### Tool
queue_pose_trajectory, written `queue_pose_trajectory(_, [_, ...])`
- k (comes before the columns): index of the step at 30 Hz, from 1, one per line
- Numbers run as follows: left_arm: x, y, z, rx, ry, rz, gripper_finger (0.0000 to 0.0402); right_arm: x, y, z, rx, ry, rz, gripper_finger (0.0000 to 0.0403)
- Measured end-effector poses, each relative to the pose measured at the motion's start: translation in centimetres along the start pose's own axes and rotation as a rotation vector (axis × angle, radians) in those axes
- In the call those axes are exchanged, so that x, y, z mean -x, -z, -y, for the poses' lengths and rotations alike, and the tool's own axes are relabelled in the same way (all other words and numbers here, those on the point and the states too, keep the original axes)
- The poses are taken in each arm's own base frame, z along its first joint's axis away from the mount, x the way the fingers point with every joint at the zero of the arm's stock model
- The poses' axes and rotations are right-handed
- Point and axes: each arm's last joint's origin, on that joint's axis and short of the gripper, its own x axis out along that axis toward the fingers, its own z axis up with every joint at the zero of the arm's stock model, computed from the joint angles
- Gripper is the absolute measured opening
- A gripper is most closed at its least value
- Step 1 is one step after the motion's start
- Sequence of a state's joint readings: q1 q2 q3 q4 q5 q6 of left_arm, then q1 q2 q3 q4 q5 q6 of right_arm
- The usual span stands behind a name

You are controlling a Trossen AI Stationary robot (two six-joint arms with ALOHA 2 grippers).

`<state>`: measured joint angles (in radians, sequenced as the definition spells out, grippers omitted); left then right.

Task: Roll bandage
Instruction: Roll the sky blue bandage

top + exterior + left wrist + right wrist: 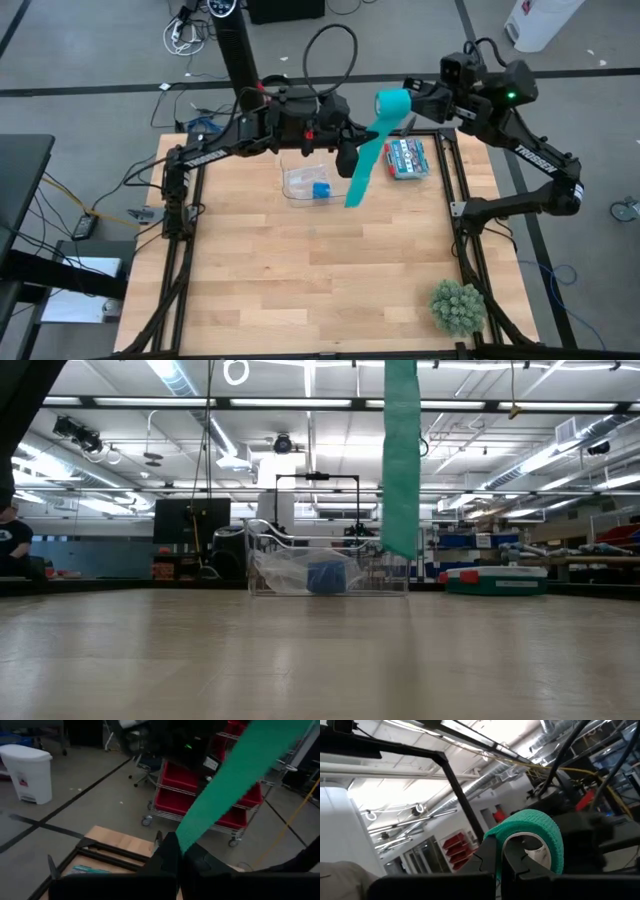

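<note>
The teal-green bandage is partly coiled. Its coil (392,102) is high over the table's far right part, in my right gripper (408,100), which is shut on it. From the coil the ribbon (365,160) slants down past my left gripper (348,152), which is shut on it partway along. The free end (400,545) hangs clear of the table. The coil also shows in the right wrist view (532,827), and the ribbon in the left wrist view (235,780). My left gripper pinches the ribbon's middle stretch (181,839) between its two fingers, which lie across it. From there the ribbon runs taut up to the coil, and the tail hangs slack below, off the table. My right gripper holds the coil by its wall (492,836), with one finger (520,855) inside the hollow and the other (487,857) outside. The coil is lifted clear of the table.
A clear plastic container (305,183) holding a blue roll (321,188) stands at the far middle, under the ribbon; it also shows in the low view (300,572). A teal and red pack (406,158) lies at the far right. A small green plant (458,306) stands near right.
</note>
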<state>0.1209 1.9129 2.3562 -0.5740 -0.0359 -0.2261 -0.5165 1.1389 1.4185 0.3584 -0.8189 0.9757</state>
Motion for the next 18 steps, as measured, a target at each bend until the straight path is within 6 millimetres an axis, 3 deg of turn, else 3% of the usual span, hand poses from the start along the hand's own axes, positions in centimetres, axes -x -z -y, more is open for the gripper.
queue_pose_trajectory(18, [1.0, -2.2, -0.3, -0.163, -0.011, 0.167, 0.0003, -1.7, 2.8, -0.2, -0.159, -0.002, -0.149, 0.0000])
